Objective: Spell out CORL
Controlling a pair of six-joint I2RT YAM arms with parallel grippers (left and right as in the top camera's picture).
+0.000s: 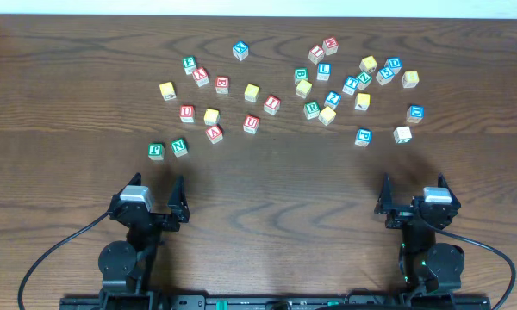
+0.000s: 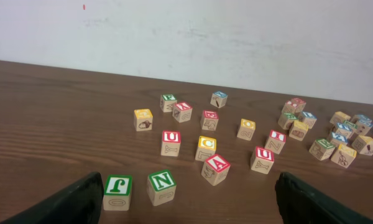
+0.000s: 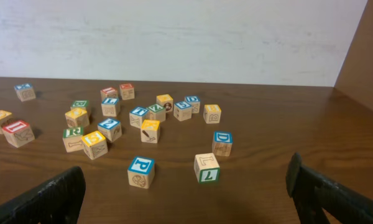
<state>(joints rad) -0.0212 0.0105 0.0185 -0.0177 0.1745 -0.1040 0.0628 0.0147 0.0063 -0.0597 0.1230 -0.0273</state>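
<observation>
At the near edge of the surface (image 1: 258, 194), the left pincer (image 2: 188, 186) is held well up, its two dark fingers spread wide with nothing between them. The right pincer (image 3: 185, 168) is the same: wide open and gripping nothing. Both are well short of the scattered wooden letter cubes.

Places from here on are given from the green R cube (image 1: 311, 108). It stands in the right-hand cluster, farther out than the right pincer and to that pincer's left. The blue L cube (image 1: 324, 71) lies beyond the green R cube and a little to its right, not touching it. The yellow C cube (image 1: 211, 115) is well to the left of the green R cube, out ahead of the left pincer. A second yellow cube (image 1: 252, 92), whose letter cannot be read, sits left of the green R cube and slightly farther back, between it and the yellow C cube. A green N cube (image 1: 179, 146) lies far left of the green R cube and nearer the robot, close in front of the left pincer.
</observation>
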